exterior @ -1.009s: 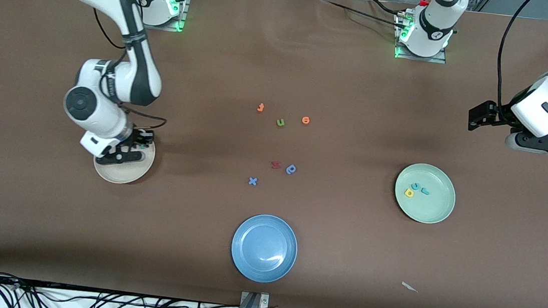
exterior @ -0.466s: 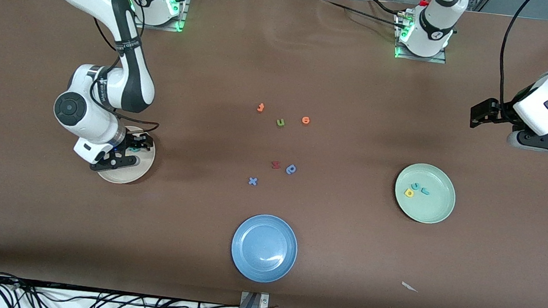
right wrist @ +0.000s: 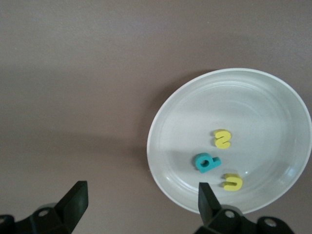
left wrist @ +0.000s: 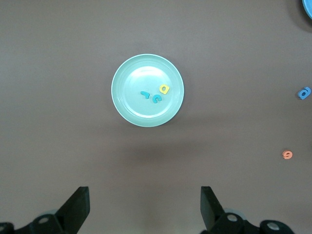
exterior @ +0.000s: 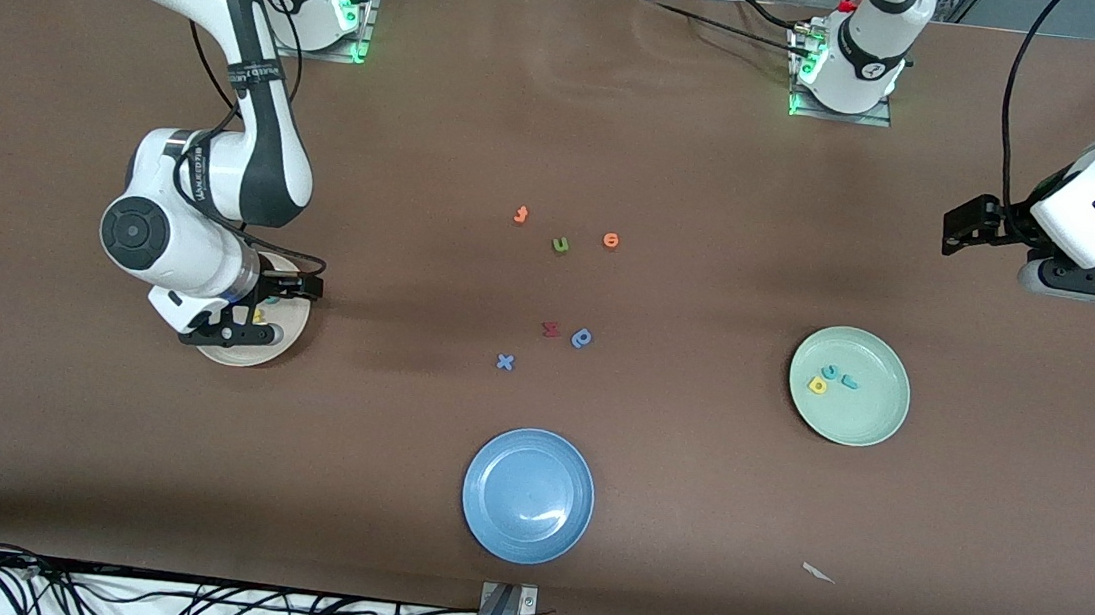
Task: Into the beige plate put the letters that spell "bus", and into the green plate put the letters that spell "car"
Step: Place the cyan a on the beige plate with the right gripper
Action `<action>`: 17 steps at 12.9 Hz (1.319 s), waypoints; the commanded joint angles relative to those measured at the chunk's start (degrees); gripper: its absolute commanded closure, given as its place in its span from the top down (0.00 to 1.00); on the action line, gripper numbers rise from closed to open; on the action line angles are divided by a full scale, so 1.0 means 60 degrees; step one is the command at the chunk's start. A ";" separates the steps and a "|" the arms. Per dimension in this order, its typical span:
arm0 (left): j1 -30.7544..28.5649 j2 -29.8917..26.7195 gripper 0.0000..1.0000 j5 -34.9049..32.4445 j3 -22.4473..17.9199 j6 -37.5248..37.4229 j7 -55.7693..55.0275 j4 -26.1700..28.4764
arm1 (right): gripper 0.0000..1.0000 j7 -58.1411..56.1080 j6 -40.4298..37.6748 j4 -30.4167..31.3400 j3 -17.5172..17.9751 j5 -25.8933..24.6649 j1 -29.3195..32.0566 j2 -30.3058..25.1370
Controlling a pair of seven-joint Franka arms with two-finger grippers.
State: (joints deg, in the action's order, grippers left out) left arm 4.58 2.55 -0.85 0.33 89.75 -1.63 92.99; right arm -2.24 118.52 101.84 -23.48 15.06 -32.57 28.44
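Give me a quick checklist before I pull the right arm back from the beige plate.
1. Teal b, yellow s and yellow u in beige plate: ok.
2. Right gripper jaws open, empty: ok.
3. Teal c, teal r and yellow a in green plate: ok.
4. Left gripper jaws open, waiting above the table: ok.
5. Blue plate without letters: ok.

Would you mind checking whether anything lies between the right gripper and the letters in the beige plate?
Nothing visible does. The right gripper, fingers open, hangs over the beige plate, where the teal b and two yellow letters lie uncovered.
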 commanded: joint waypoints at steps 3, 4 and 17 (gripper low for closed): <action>-0.0074 -0.0030 1.00 0.0141 0.0003 -0.0295 0.0257 -0.0176 | 1.00 0.1818 -0.1252 0.0104 0.2643 -0.1670 0.2241 -0.1497; -0.0060 -0.0044 1.00 0.0141 0.0018 -0.0309 0.0243 -0.0162 | 1.00 0.1997 -0.1295 0.0441 0.3276 -0.2023 0.2858 -0.1937; -0.0045 -0.0059 1.00 0.0229 0.0062 -0.0353 0.0243 -0.0132 | 1.00 0.1120 -0.4300 -0.0434 0.5011 -0.2847 0.5252 -0.5677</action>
State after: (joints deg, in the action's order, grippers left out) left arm 4.60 2.51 -0.85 0.46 88.84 -1.41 92.84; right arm 5.89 93.66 101.19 5.57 -1.48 -2.57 -5.93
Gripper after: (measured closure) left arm 0.000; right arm 0.000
